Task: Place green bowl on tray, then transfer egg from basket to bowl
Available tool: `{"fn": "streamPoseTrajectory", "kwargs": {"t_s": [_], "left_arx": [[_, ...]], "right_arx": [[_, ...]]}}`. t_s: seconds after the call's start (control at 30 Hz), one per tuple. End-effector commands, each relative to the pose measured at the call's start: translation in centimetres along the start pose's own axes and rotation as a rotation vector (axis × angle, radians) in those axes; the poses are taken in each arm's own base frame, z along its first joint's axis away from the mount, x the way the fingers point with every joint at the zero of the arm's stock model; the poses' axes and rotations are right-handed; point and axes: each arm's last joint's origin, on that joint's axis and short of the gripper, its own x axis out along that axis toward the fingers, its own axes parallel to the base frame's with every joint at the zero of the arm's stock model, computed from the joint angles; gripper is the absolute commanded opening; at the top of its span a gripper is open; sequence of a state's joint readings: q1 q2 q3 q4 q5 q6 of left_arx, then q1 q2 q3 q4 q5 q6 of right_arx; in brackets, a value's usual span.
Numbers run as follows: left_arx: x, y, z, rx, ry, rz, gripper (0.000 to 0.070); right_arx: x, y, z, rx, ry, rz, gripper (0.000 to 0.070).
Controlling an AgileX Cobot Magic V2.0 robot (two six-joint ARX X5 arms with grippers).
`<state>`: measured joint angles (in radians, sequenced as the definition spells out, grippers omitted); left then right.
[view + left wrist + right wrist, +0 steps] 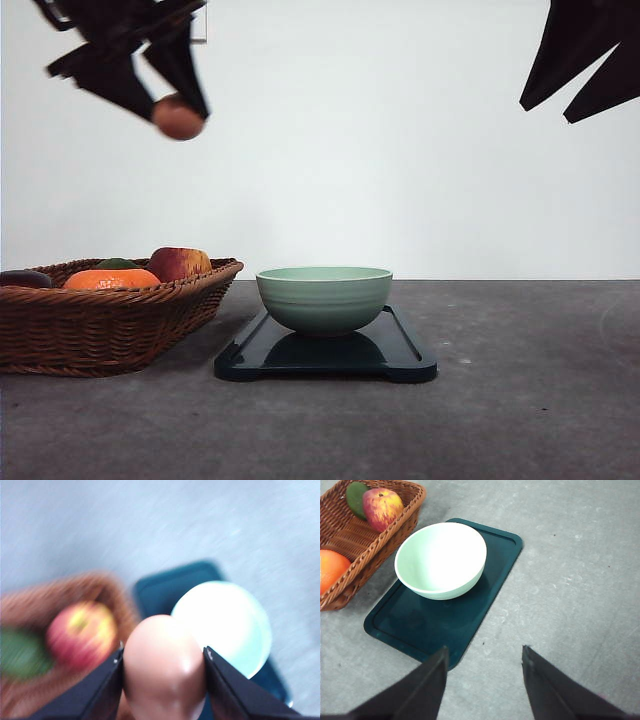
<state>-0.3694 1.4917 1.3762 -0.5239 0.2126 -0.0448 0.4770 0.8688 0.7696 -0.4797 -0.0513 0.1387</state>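
The green bowl stands empty on the dark tray at the table's middle. High above the wicker basket, my left gripper is shut on a tan egg. In the left wrist view the egg is pinched between both fingers, with the bowl, tray and basket blurred below. My right gripper hangs high at the right. Its wrist view shows it open and empty, above the table near the tray and bowl.
The basket holds a red-yellow apple, an orange, a green fruit and a dark item at its left edge. Bare grey table spreads right of the tray and in front.
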Motion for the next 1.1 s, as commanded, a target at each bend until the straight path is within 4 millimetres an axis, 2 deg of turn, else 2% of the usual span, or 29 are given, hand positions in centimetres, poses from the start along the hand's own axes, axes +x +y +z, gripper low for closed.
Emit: {"fn": "streamPoseTrajectory", "kwargs": {"t_s": [0.0,0.2,0.37,0.77,1.07], "left_arx": [[0.5,-0.8,0.8,0.024,-0.047,-0.025,0.0216],[1.4,-3.6,1.3,0.085,-0.120,-0.066,0.0217],[3.7,-4.9,0.8,0.106,-0.094,-0.097,0.0217],[11.2,-5.4,-2.3,0.113,0.043,-0.116,0.0217],[15.6,-5.6,-4.5,0.128,0.089,-0.107,0.0217]], "right_arx": [[0.1,0.1,0.2,0.007,-0.005,0.006,0.0292],[0.1,0.1,0.1,0.006,-0.005,0.006,0.0292],[0.1,0.1,0.1,0.007,-0.004,0.007,0.0292],[0.1,0.1,0.1,0.007,-0.003,0.007,0.0292],[0.1,0.1,-0.2,0.008,0.028,0.003,0.0292]]}}
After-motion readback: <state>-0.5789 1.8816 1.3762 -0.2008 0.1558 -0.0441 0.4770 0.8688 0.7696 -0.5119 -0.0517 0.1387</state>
